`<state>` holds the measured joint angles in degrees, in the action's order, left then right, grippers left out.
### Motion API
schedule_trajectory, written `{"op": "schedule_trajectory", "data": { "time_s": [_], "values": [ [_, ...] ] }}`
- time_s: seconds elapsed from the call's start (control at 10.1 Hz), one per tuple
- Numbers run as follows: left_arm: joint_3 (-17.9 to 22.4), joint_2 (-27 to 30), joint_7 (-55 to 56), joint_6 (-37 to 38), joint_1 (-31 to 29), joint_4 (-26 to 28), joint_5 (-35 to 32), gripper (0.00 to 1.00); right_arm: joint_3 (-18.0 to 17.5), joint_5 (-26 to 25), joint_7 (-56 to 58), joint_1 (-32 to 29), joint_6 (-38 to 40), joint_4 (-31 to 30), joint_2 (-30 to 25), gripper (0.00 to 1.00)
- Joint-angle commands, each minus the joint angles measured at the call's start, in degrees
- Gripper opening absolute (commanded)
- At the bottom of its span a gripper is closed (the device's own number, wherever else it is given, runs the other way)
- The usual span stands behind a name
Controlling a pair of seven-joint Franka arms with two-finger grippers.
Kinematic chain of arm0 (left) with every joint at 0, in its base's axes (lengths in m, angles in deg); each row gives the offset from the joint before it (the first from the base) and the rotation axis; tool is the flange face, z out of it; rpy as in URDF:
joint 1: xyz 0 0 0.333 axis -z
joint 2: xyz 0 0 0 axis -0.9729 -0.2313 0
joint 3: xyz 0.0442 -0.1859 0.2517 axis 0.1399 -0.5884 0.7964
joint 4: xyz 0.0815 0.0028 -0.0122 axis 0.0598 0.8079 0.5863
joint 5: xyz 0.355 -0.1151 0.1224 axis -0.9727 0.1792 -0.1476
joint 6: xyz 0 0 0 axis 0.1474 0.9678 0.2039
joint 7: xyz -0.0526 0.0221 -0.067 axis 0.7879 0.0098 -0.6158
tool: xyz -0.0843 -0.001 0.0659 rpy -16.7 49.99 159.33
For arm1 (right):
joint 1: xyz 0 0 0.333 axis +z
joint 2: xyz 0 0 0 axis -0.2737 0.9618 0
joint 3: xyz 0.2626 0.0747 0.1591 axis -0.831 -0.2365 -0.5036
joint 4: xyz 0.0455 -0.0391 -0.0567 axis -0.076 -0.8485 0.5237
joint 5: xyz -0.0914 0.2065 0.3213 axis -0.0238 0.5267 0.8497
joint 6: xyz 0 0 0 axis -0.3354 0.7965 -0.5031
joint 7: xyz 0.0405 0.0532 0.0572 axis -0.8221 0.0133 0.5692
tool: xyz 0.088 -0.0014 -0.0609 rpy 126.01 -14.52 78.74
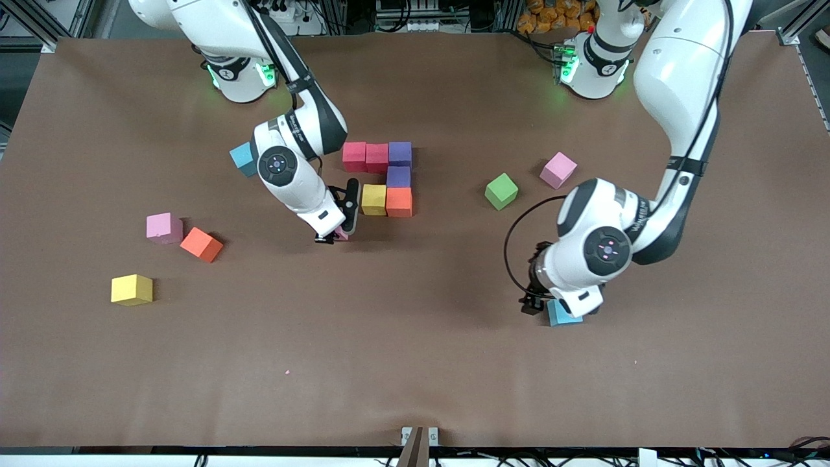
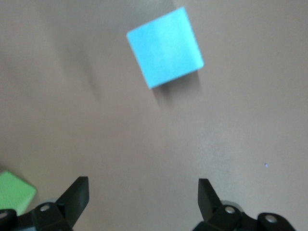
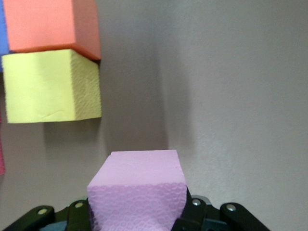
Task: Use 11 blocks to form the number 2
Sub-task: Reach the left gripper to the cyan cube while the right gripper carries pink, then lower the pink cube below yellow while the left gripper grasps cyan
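Note:
Six blocks touch in a partial figure: two red (image 1: 365,157), two purple (image 1: 399,165), a yellow one (image 1: 373,199) and an orange one (image 1: 399,202). My right gripper (image 1: 334,235) is shut on a pink block (image 3: 137,190), low over the table beside the yellow block (image 3: 50,86) and the orange block (image 3: 50,24). My left gripper (image 1: 537,303) is open and empty, well above the table beside a light blue block (image 1: 563,315). In the left wrist view that block (image 2: 164,47) lies ahead of the fingers, not between them.
Loose blocks: pink (image 1: 163,227), orange (image 1: 201,244) and yellow (image 1: 131,289) toward the right arm's end; green (image 1: 501,191) and pink (image 1: 558,170) toward the left arm's end. A blue block (image 1: 242,159) is partly hidden by the right arm.

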<state>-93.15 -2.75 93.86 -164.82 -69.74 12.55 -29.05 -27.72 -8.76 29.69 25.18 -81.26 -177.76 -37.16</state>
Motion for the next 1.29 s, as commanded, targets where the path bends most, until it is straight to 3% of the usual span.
{"op": "schedule_trajectory", "data": {
  "time_s": [0.0,0.79,1.19],
  "values": [
    [-0.4,0.4,-10.4,0.5,-2.5,1.2,-0.4,1.00,0.1,0.5,-1.5,1.4,0.8,-2.9,-2.9,0.30],
    [1.3,-0.5,-29.8,0.8,-4.9,1.6,-0.8,1.00,-2.7,0.7,-1.8,1.7,-0.5,-5.9,-2.7,0.29],
    [1.2,-1.3,-34.2,0.9,-4.3,2.3,-6.5,1.00,-4.4,0.8,-4.4,1.3,-0.7,-5.6,-2.1,0.29]
  ]
}}
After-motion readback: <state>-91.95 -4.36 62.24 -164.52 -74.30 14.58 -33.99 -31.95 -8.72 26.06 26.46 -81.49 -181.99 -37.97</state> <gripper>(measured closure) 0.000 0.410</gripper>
